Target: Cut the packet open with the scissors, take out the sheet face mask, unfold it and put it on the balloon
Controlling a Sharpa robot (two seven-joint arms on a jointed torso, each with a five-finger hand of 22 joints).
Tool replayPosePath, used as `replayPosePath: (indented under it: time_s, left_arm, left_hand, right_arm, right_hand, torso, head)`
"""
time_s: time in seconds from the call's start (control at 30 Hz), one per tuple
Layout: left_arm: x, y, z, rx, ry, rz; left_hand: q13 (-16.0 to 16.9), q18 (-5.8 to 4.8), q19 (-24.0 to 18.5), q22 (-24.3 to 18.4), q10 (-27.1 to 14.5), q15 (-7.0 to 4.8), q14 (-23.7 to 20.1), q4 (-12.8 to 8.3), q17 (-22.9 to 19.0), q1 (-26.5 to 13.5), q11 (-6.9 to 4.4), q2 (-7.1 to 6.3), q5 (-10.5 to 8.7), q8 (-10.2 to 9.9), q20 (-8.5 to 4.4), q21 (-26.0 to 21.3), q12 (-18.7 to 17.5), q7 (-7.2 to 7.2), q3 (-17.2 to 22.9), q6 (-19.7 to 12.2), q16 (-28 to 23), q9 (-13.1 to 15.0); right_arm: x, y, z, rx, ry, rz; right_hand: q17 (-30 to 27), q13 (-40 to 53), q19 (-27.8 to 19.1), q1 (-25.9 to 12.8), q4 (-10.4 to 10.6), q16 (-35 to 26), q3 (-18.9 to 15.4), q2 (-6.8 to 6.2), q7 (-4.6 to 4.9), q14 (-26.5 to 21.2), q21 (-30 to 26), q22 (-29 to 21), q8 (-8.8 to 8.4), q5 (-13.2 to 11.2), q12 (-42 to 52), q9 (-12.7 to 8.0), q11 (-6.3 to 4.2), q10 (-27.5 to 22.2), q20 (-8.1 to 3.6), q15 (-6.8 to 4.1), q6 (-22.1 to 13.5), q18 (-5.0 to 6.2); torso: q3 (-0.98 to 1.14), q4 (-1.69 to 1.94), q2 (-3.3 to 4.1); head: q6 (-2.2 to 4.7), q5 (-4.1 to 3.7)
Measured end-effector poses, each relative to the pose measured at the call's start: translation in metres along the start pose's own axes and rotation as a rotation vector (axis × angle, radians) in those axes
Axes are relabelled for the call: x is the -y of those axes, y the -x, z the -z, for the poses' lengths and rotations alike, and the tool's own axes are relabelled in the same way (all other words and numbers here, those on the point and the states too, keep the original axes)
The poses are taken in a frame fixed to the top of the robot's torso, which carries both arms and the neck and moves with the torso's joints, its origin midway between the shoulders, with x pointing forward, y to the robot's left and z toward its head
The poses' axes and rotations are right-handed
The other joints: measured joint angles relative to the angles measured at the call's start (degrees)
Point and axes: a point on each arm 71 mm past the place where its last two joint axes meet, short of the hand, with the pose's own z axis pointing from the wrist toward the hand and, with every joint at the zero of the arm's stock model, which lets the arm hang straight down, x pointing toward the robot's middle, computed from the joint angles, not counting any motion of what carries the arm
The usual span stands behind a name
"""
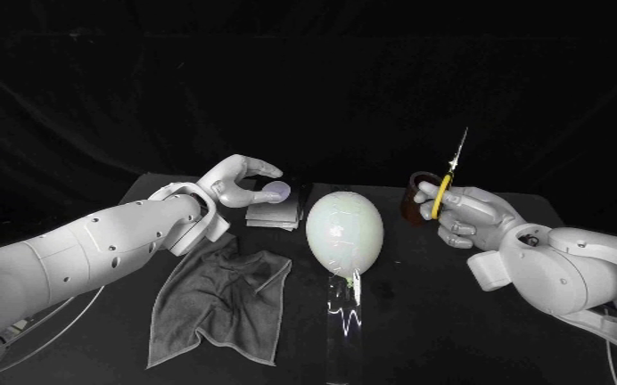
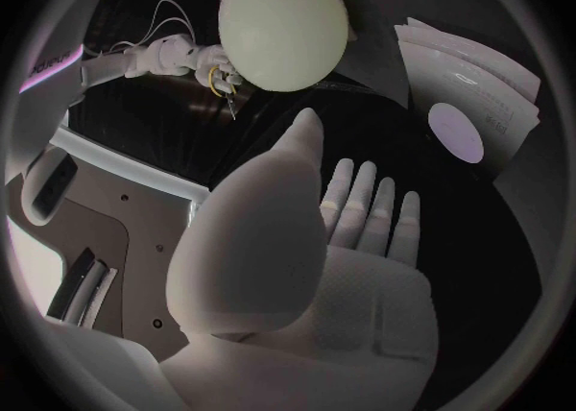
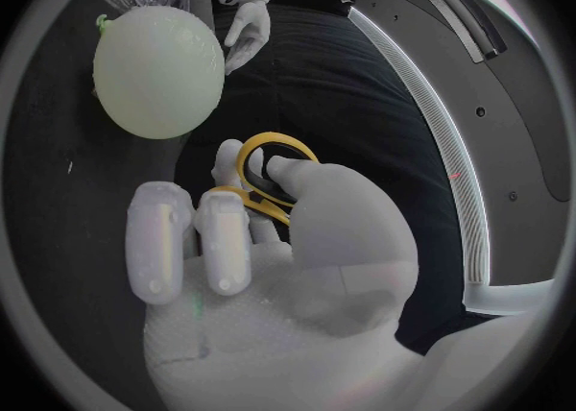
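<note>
The right hand grips the scissors, with fingers through the yellow handle loops. The blades are closed and point straight up above the hand, clear of the worktop.

The left hand holds nothing. Its fingers are apart and loosely curved, and it hovers well above a small stack of flat silver packets lying on the worktop beneath its fingertips. A pale round disc sits on the face of the top packet, beyond the fingertips and not touched by them. The packets lie flat, and what is inside them cannot be seen.

The balloon, pale green-white and egg-shaped, stands between the two hands. It is just beside the packets on the side towards the right hand, and well apart from the scissors. It rests knot-down on a clear upright stand.

Beneath the left forearm, nearer the robot than the packets, a crumpled grey cloth lies spread on the worktop.
</note>
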Motion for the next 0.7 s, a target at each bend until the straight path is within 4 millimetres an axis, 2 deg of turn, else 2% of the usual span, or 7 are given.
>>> replayPosePath:
  time_s: [0.1, 0.2, 0.27, 0.4, 0.47, 0.57, 0.7]
  left_arm:
    - [-0.003, -0.006, -0.001, -0.03, 0.003, -0.077]
    - [-0.006, -0.012, -0.004, -0.06, 0.014, -0.156]
    - [-0.01, -0.014, -0.006, -0.074, 0.026, -0.214]
    - [-0.015, -0.017, -0.011, -0.091, 0.04, -0.299]
    - [-0.017, -0.018, -0.014, -0.096, 0.046, -0.331]
    - [-0.019, -0.021, -0.019, -0.106, 0.052, -0.379]
    - [-0.02, -0.024, -0.023, -0.119, 0.059, -0.428]
  left_hand:
    - [-0.39, -0.3, -2.84, -0.33, -6.84, -0.11, -5.53, 2.23, -1.04, 1.5, -0.45, -1.3, 0.0, -1.23, 0.04, -0.31, -0.32, -0.63, -4.92, -3.96, -0.52, -1.13]
    - [-0.65, -0.31, -5.19, -0.43, -12.81, -0.76, -10.13, 2.57, -1.88, 2.62, -1.09, -2.42, 0.0, -2.34, -0.09, -0.32, -0.67, -1.17, -8.25, -7.97, -0.56, -2.19]
    - [-0.65, -0.32, -5.42, -0.43, -14.48, -0.98, -11.26, 2.65, -2.06, 2.8, -1.2, -3.02, 0.0, -2.51, -0.02, -0.32, -0.67, -1.55, -9.23, -8.92, -0.56, -2.49]
    - [-0.65, -0.32, -5.64, -0.43, -15.27, -1.3, -11.59, 2.57, -2.14, 2.54, -1.18, -3.35, 0.0, -2.54, -0.22, -0.32, -0.67, -1.67, -9.45, -9.46, -0.56, -2.65]
    - [-0.73, -0.31, -5.84, -0.43, -16.09, -1.38, -12.09, 2.81, -2.21, 2.54, -1.38, -3.36, 0.0, -2.78, -0.02, -0.32, -0.67, -1.73, -9.69, -10.18, -0.56, -2.79]
    - [-0.83, -0.31, -6.47, -0.42, -17.96, -1.71, -13.22, 2.63, -2.4, 2.77, -1.6, -4.18, 0.0, -3.1, -0.22, -0.32, -0.66, -1.78, -9.87, -11.39, -0.56, -3.11]
    - [-0.83, -0.32, -6.65, -0.42, -18.53, -2.11, -13.61, 2.65, -2.41, 2.77, -1.99, -4.18, 0.0, -3.12, -0.42, -0.32, -0.66, -1.87, -9.85, -11.48, -0.56, -3.12]
  right_arm:
    - [0.004, -0.003, 0.004, -0.02, -0.007, -0.027]
    - [0.007, -0.006, 0.007, -0.037, -0.011, -0.047]
    - [0.008, -0.007, 0.009, -0.047, -0.012, -0.059]
    - [0.01, -0.008, 0.012, -0.059, -0.012, -0.071]
    - [0.011, -0.008, 0.013, -0.063, -0.013, -0.074]
    - [0.013, -0.007, 0.016, -0.066, -0.017, -0.077]
    - [0.017, -0.006, 0.019, -0.067, -0.026, -0.08]
  right_hand:
    - [0.02, 0.01, -0.45, -0.06, 0.46, 0.0, -0.45, 0.08, 0.67, -0.07, -0.87, 0.02, -3.07, 0.0, 0.27, -2.22, 0.0, 0.0, 0.63, 0.69, -0.03, -0.01]
    - [-0.05, 0.01, -0.93, 0.16, 0.35, -0.34, -0.6, 0.43, 1.41, -0.27, -1.65, 0.02, -5.61, 0.0, 0.85, -4.33, 0.0, 0.0, 1.12, 0.92, 0.51, -0.01]
    - [-0.54, 0.02, -1.23, 0.16, -0.06, -0.43, -1.3, 0.43, 1.75, -0.07, -2.07, 0.03, -7.07, 0.0, 0.92, -5.6, 0.0, 0.0, 1.44, 1.1, 0.97, -0.01]
    - [-0.73, 0.03, -1.16, 0.16, -0.27, -0.44, -1.82, 0.44, 1.68, -0.07, -2.16, 0.03, -8.52, 0.0, 1.35, -6.87, 0.0, 0.0, 1.51, 1.1, 1.8, -0.02]
    - [-0.83, -0.01, -1.15, 0.15, -0.27, -0.44, -1.82, 0.44, 1.61, -0.07, -2.16, 0.02, -8.52, 0.0, 1.36, -7.08, -0.01, 0.0, 1.52, 1.1, 1.87, -0.01]
    - [-0.82, -1.79, -1.16, 0.14, -0.27, -0.45, -1.82, 0.46, 1.56, -0.07, -2.16, 0.02, -8.85, 0.0, 2.02, -7.29, 0.0, 0.0, 1.52, 1.1, 1.92, -0.02]
    - [-0.55, -1.85, -1.16, 0.08, -0.43, -0.45, -1.98, 0.51, 1.74, -0.07, -2.16, 0.0, -8.98, 0.0, 2.18, -7.51, 0.0, 0.0, 1.52, 1.1, 2.14, -0.02]
  torso:
    - [0.03, -0.04, -0.04]
    - [0.02, -0.03, -0.04]
    - [0.0, -0.03, -0.03]
    - [-0.03, -0.03, 0.03]
    - [-0.07, -0.07, 0.04]
    - [-0.07, -0.08, 0.05]
    - [-0.03, -0.08, 0.04]
  head:
    - [-0.3, 0.03]
    - [-0.68, 0.03]
    - [-0.94, 0.15]
    - [-1.33, 0.41]
    - [-1.51, 0.5]
    - [-1.78, 0.63]
    - [-2.15, 0.64]
